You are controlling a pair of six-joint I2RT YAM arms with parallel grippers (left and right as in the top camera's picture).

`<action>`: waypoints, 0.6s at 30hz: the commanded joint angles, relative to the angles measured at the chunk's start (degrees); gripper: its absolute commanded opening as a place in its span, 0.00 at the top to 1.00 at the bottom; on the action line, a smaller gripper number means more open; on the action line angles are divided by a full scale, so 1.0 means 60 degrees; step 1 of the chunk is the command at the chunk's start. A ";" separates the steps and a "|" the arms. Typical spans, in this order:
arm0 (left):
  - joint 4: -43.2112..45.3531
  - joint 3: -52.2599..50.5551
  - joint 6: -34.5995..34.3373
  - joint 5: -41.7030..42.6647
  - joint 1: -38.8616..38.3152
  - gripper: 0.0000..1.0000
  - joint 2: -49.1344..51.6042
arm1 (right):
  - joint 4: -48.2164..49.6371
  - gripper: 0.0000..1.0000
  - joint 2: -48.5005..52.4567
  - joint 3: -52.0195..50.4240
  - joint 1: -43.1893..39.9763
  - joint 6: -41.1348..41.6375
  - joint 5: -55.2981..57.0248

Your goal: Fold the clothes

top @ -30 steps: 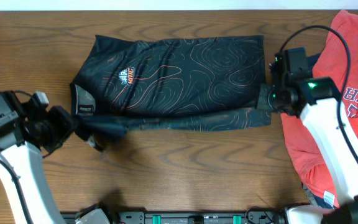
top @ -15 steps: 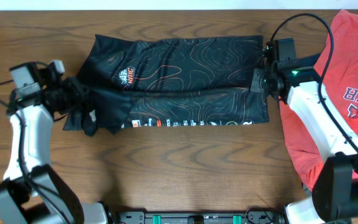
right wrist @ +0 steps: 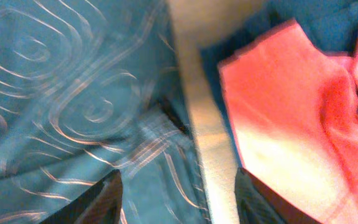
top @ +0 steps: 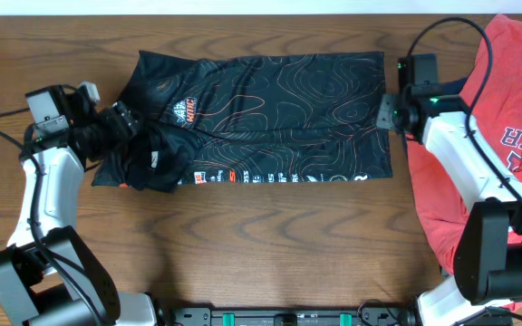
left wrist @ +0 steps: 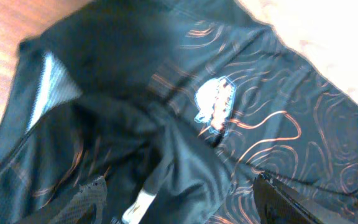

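Note:
The clothes (top: 270, 100), a black jersey with orange contour lines, lie flat across the table's far half with the lower flap folded up, a row of white lettering along the front edge. My left gripper (top: 127, 122) hovers at the bunched collar end. In the left wrist view the left gripper (left wrist: 185, 208) is open, with crumpled black cloth (left wrist: 166, 124) and a white tag (left wrist: 138, 208) lying loose between its fingers. My right gripper (top: 390, 113) sits at the jersey's right edge. The right wrist view shows the right gripper (right wrist: 179, 199) open over that edge (right wrist: 92, 106).
Red T-shirts (top: 506, 136) with white lettering are heaped at the right end of the wooden table (top: 261, 244), close beside my right arm; they also show in the right wrist view as red cloth (right wrist: 291, 112). A navy garment (right wrist: 316, 25) lies under them.
Both grippers carried the jersey's lower edge up over its body, then opened and let it go. The flap now rests on the jersey with its lettering showing.

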 commanded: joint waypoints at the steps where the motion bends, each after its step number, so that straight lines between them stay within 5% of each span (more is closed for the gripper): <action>1: -0.0801 0.0047 0.0058 -0.0215 0.0211 0.23 0.0036 | -0.0652 0.52 0.0018 0.0026 -0.0204 0.0051 -0.0157; 9: -0.2299 -0.0321 0.1071 -0.0576 -0.0838 0.26 0.0040 | -0.1770 0.53 0.0029 -0.0353 0.0095 -0.0776 -0.1388; 18: -0.2113 -0.0849 0.1071 -0.2667 -0.2659 0.26 0.0146 | -0.0335 0.59 0.0036 -0.1858 0.0229 -0.0769 -0.1464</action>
